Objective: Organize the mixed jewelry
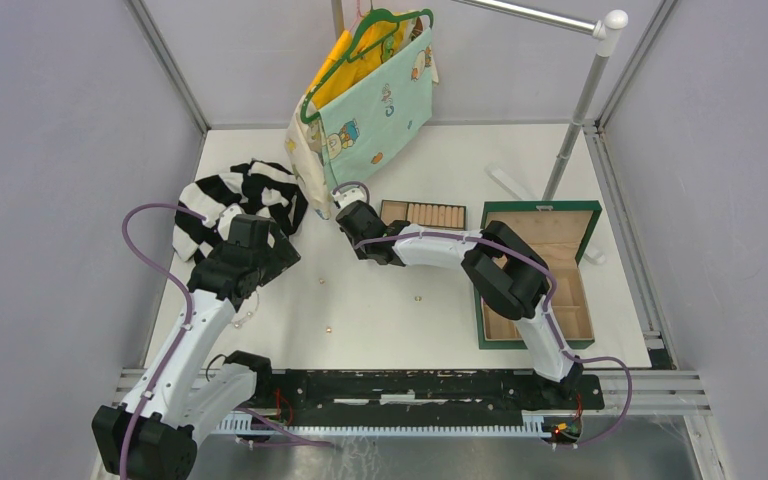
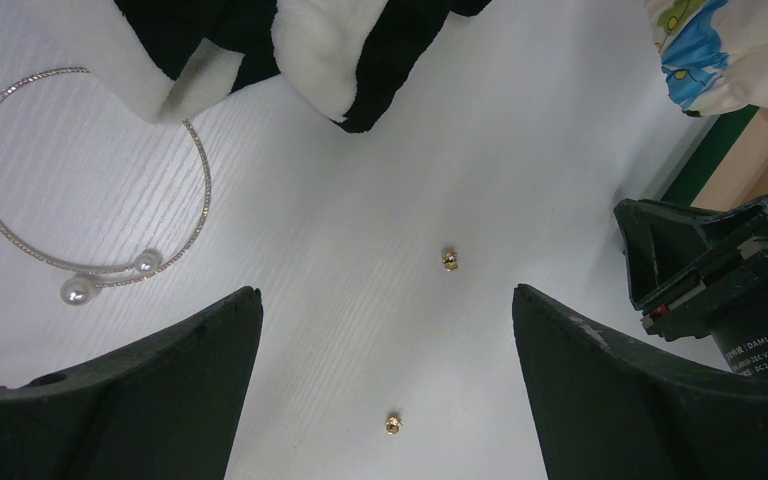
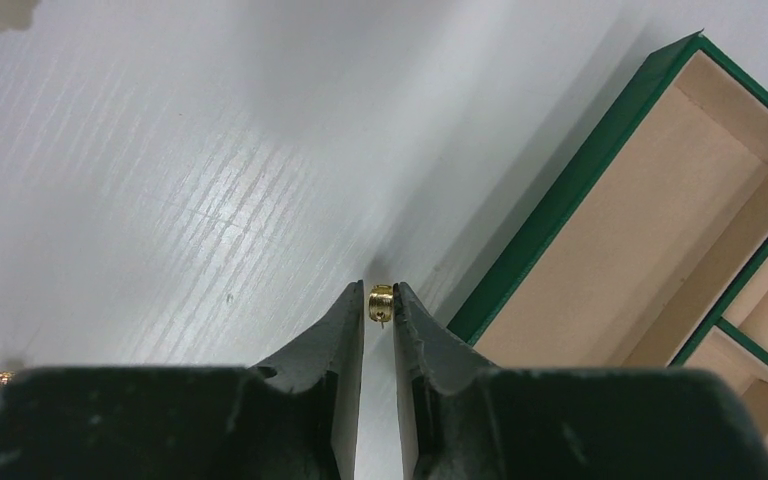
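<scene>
The right gripper [image 3: 379, 306] is almost closed and pinches a small gold piece [image 3: 381, 297] between the very tips of its fingers [image 3: 345, 335], above the white table [image 3: 160, 180]. Beside it, at the right of the wrist view, stands the green box [image 3: 570, 190] with its tan compartments open. One more gold piece [image 3: 0, 378] lies on the table far to the left of these fingers. The left gripper [image 2: 385, 292] is released, with its jaws spread wide and nothing between them, and it hangs over the table. Under it lie a gold bead [image 2: 448, 260] and, nearer to the camera, a second gold bead [image 2: 393, 424], well apart from each other. To the left of them lies a thin pale bangle [image 2: 203, 190] with two pearls at its ends; its upper part goes under the black and white striped cloth [image 2: 360, 60]. In the top view, the tan divided tray [image 1: 422, 213] lies just right of the right gripper, and children's clothes [image 1: 375, 95] hang on a green hanger above.
</scene>
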Available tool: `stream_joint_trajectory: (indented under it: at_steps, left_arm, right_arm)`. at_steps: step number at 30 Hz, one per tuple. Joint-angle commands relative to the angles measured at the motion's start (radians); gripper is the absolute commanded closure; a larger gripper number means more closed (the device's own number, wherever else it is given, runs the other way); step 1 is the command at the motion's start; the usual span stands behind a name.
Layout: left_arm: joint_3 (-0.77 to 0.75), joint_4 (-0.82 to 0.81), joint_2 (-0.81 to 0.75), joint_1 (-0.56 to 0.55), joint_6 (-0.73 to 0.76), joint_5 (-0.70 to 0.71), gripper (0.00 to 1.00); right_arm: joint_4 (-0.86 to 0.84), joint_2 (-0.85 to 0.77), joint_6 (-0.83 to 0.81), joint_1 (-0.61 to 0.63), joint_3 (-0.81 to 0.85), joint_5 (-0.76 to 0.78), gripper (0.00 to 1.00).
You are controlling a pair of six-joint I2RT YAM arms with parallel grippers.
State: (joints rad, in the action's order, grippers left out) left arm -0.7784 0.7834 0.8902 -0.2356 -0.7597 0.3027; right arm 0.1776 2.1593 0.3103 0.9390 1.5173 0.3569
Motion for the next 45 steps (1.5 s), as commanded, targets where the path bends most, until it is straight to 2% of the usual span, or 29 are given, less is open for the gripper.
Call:
stream_joint_trajectory:
  at_steps: [1, 12, 20, 28, 31, 33, 34, 42, 45]
  left_arm:
    - [0.001, -0.033, -0.002, 0.006, 0.033, -0.01, 0.0]
    - [0.002, -0.033, -0.003, 0.005, 0.033, -0.01, 0.0]
    - [0.003, -0.035, -0.003, 0.005, 0.032, -0.01, 0.0]
    - [0.004, -0.033, -0.005, 0.005, 0.033, -0.011, 0.0]
    - [0.004, -0.033, -0.005, 0.005, 0.033, -0.011, 0.0]
    - [0.004, -0.034, -0.005, 0.006, 0.033, -0.011, 0.0]
    - [0.003, -0.033, -0.005, 0.007, 0.033, -0.011, 0.0]
    - [0.005, -0.036, -0.007, 0.005, 0.033, -0.013, 0.0]
    - [0.005, -0.037, -0.008, 0.005, 0.033, -0.014, 0.0]
  right_arm:
    - [-0.026, 0.005, 0.012, -0.005, 0.015, 0.004, 0.77]
    - [-0.026, 0.001, 0.019, -0.006, 0.001, 0.006, 0.82]
    - [-0.043, -0.018, 0.023, -0.006, -0.037, 0.005, 0.77]
    - [-0.046, -0.019, 0.021, -0.007, -0.035, 0.01, 0.82]
    - [-0.04, -0.019, 0.018, -0.007, -0.028, 0.014, 0.89]
    - [-0.036, -0.024, 0.018, -0.006, -0.026, 0.015, 0.99]
    - [-0.035, -0.031, 0.017, -0.006, -0.028, 0.019, 1.0]
    - [-0.031, -0.111, -0.005, -0.008, -0.043, 0.018, 1.0]
    - [-0.018, -0.157, -0.006, -0.017, -0.044, -0.032, 1.0]
